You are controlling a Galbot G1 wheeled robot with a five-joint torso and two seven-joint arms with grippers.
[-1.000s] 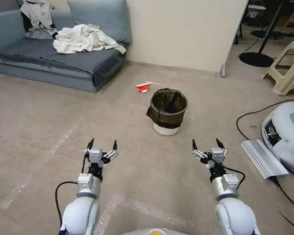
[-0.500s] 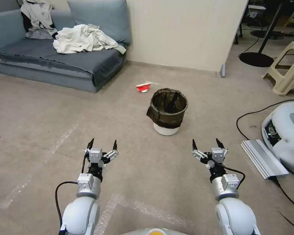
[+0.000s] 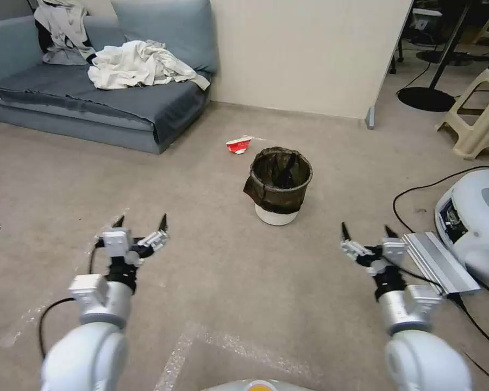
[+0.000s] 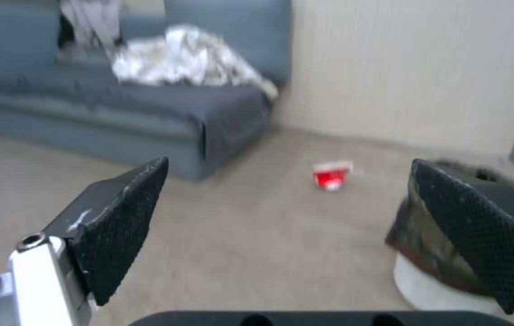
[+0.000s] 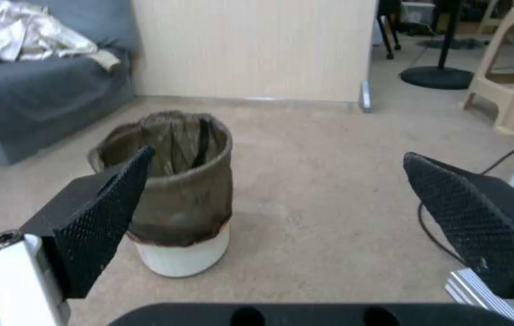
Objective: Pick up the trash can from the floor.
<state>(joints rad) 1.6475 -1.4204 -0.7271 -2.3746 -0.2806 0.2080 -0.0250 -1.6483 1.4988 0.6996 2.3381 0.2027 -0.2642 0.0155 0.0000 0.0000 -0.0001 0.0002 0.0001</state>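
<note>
The trash can (image 3: pixel 279 184) stands upright on the floor (image 3: pixel 212 271), ahead of and between my left gripper (image 3: pixel 140 221) and my right gripper (image 3: pixel 367 232), both spread wide and empty. A grey sofa (image 3: pixel 92 103) lies beyond my left gripper.

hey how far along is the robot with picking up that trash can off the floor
Early stage. Done: nothing lifted; the small round white plastic trash can with a dark bag stands upright on the beige carpet-like floor. In hand: nothing; the left tool and right tool hang open, apart on either side, short of the can and touching nothing. Left: close in, grip the can, raise it.
</note>
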